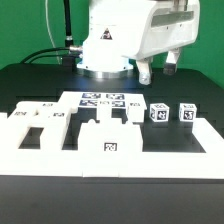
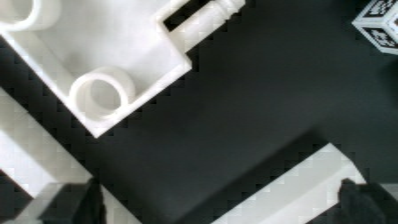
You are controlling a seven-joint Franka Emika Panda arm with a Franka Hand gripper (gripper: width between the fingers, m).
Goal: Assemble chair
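The chair's white parts lie loose on the black table. A flat slotted panel point(image 1: 38, 128) is at the exterior view's left, a blocky tagged piece point(image 1: 110, 138) sits in the middle, and two small tagged cubes point(image 1: 158, 112) point(image 1: 186, 112) stand at the right. My gripper point(image 1: 159, 72) hangs open above the table near the cubes, holding nothing. In the wrist view a white part with a round hole point(image 2: 98, 92) and one tagged cube point(image 2: 377, 30) show. The gripper point(image 2: 214, 208) has dark fingertips point(image 2: 71, 205) wide apart over bare table.
The marker board point(image 1: 103, 100) lies flat at the back among the parts, in front of the arm's base. A long plain white rail point(image 1: 100, 168) runs along the table's front edge. Black cables trail at the back left. A plain white strip point(image 2: 285, 185) crosses the wrist view near the fingers.
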